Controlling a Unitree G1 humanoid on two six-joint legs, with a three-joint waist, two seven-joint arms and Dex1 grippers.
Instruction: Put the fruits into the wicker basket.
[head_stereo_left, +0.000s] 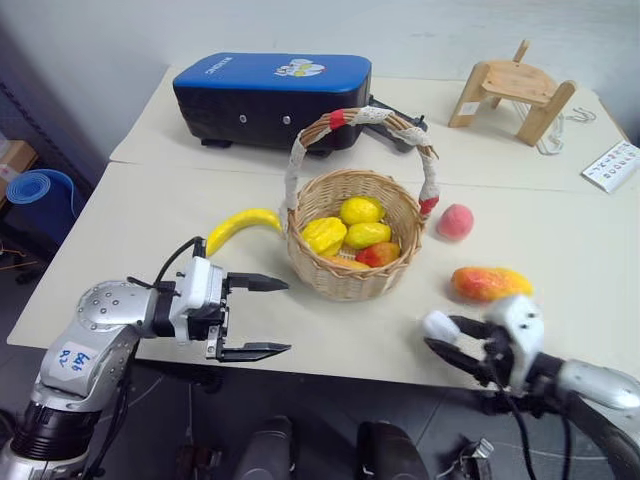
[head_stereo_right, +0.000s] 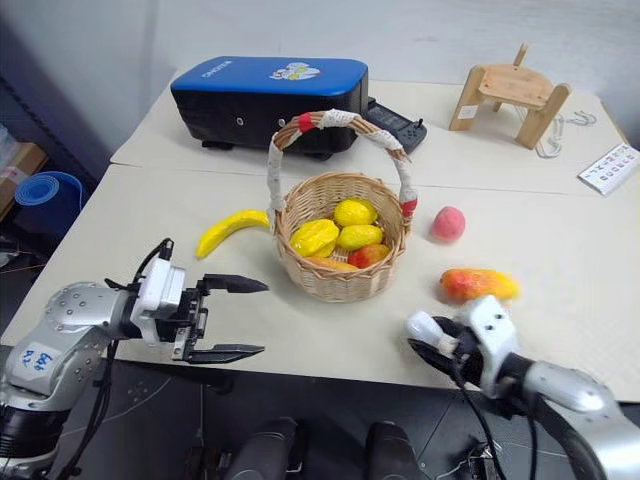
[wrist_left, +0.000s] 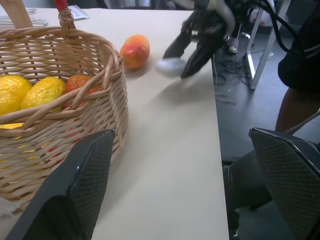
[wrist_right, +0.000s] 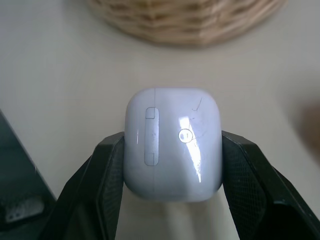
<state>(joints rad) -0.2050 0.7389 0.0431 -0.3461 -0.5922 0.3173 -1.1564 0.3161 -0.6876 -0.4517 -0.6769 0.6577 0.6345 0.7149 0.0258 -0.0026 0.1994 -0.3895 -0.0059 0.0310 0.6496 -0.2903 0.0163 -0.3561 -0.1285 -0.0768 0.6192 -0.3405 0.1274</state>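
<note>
The wicker basket (head_stereo_left: 350, 278) stands mid-table and holds several yellow fruits and a red-orange one. A yellow banana (head_stereo_left: 243, 224) lies just left of it. A pink peach (head_stereo_left: 455, 221) sits to its right, and an orange-red mango (head_stereo_left: 490, 283) lies nearer the front. My left gripper (head_stereo_left: 283, 316) hangs open over the table's front edge, left of the basket, with nothing between its fingers. My right gripper (head_stereo_left: 440, 335) is at the front edge below the mango, shut on a small white case (wrist_right: 172, 145).
At the back stand a blue-black case (head_stereo_left: 270, 95), a small black device (head_stereo_left: 405, 122) and a wooden stool (head_stereo_left: 510, 95). A white card (head_stereo_left: 612, 165) lies at the right edge. A blue roll (head_stereo_left: 40, 195) sits on the floor to the left.
</note>
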